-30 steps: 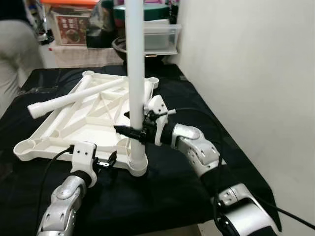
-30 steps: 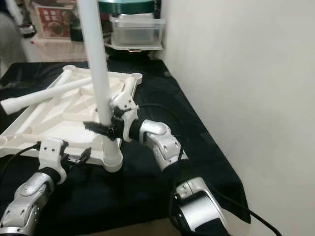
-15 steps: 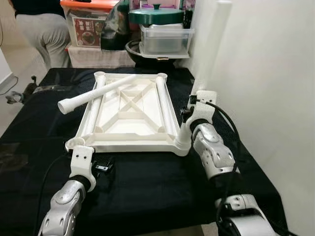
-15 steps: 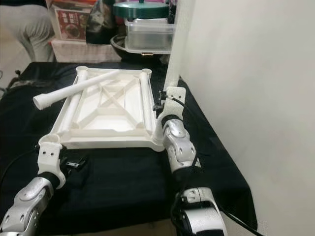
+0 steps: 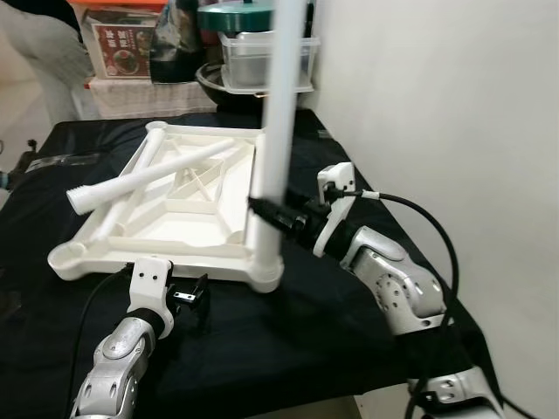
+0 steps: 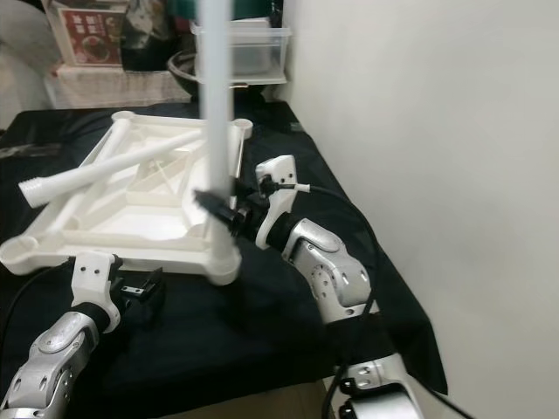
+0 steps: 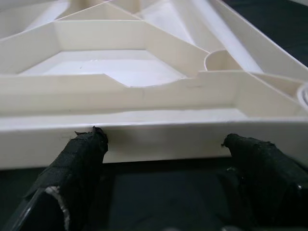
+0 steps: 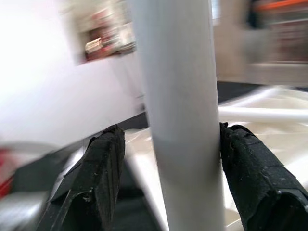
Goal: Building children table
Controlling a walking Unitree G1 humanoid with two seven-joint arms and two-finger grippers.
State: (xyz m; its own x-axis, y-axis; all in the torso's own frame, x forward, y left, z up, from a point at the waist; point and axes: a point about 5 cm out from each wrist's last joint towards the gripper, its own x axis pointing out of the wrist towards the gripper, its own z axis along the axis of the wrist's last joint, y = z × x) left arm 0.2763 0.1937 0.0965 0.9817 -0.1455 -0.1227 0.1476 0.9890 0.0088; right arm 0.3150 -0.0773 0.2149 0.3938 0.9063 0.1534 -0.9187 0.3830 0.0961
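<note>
Head views are bright, with even indoor light and no hard shadows. The white wall [image 5: 437, 105] is nearly blown out, and the upright white leg [image 5: 279, 131] is washed out and slightly smeared with motion blur. The black cloth [image 5: 288, 340] reads flat, with little detail. Shelf clutter at the back is soft. Left wrist view is sharp on the white tabletop edge [image 7: 154, 130], dim underneath, with the black fingertips [image 7: 82, 154] close and a bit soft. Right wrist view is heavily blurred, its background smeared and overexposed, with the leg [image 8: 178, 120] grey and in shade.
</note>
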